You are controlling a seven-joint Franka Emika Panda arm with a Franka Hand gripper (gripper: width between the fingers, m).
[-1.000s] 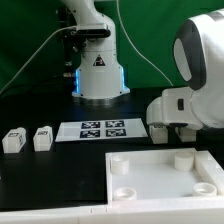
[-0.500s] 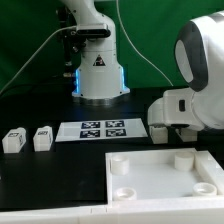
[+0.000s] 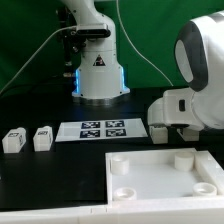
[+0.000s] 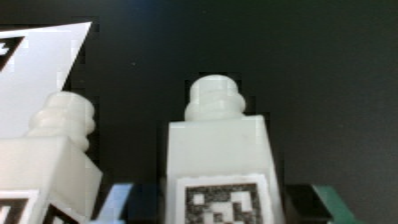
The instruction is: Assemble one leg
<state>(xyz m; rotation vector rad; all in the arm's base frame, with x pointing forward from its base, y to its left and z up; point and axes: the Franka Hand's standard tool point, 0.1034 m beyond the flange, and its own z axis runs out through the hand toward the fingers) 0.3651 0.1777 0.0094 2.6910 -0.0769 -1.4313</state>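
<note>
In the wrist view a white leg with a tag on its face lies flat between my gripper fingers. The jaws are closed on the leg, gripping it. A second leg lies close beside it. In the exterior view the arm's white wrist hangs over the exterior view's right and hides the fingers; a white block shows under it. Two more legs lie at the exterior view's left.
The marker board lies mid-table; its corner shows in the wrist view. The large white square panel with round corner sockets lies in front at the exterior view's right. The robot base stands behind.
</note>
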